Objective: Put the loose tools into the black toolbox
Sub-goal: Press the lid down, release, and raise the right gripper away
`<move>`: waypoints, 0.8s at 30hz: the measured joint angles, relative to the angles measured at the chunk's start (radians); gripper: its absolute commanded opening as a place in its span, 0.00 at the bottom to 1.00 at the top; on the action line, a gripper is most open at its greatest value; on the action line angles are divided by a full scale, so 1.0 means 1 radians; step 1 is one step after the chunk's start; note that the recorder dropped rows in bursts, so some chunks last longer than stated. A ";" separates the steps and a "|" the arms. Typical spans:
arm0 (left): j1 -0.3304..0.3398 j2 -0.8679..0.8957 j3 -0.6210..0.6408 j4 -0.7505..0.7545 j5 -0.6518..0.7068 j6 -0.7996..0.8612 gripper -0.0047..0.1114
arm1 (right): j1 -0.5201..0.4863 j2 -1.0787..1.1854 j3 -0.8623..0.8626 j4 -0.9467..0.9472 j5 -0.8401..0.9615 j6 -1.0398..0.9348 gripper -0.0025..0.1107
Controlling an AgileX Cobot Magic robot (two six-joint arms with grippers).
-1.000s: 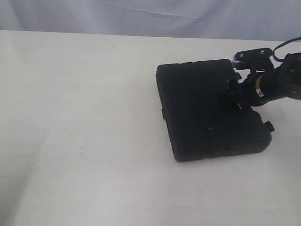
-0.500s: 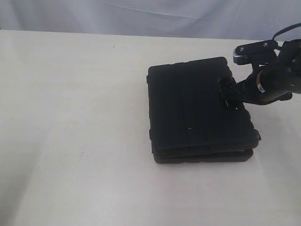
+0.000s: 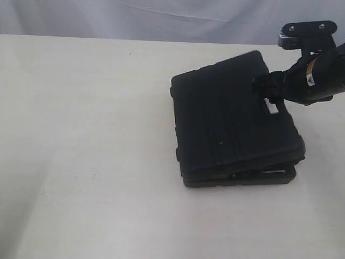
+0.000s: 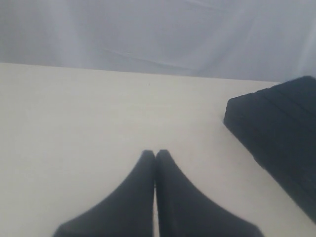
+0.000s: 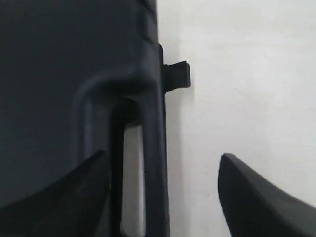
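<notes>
The black toolbox (image 3: 232, 124) lies on the table right of centre, its lid tilted up at the handle side with a gap along the near edge. My right gripper (image 3: 268, 89) is at that handle edge. In the right wrist view it (image 5: 163, 195) stands open, its fingers wide apart on either side of the handle bar (image 5: 154, 163). My left gripper (image 4: 155, 154) is shut and empty above bare table, with the toolbox's corner (image 4: 281, 128) off to one side. No tape measure, tape roll, utility knife or pliers shows in any view.
A small black latch (image 5: 177, 75) sticks out from the toolbox's edge beside the handle. The cream table (image 3: 81, 135) spreads to the left of the box, and a pale cloth backdrop (image 3: 161, 16) hangs behind it.
The toolbox first slid and turned to the left. Since then its lid's handle side has risen, opening a gap at the near edge, and my right gripper has moved up with it.
</notes>
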 measured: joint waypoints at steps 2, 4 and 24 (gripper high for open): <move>0.000 0.000 0.000 0.000 0.000 0.000 0.04 | 0.000 0.012 0.000 0.070 0.004 -0.056 0.55; 0.000 0.000 0.000 0.000 0.000 0.000 0.04 | 0.000 0.038 0.000 0.124 0.007 -0.101 0.55; 0.000 0.000 0.000 0.000 0.000 0.000 0.04 | 0.036 -0.341 0.005 0.125 -0.059 -0.216 0.03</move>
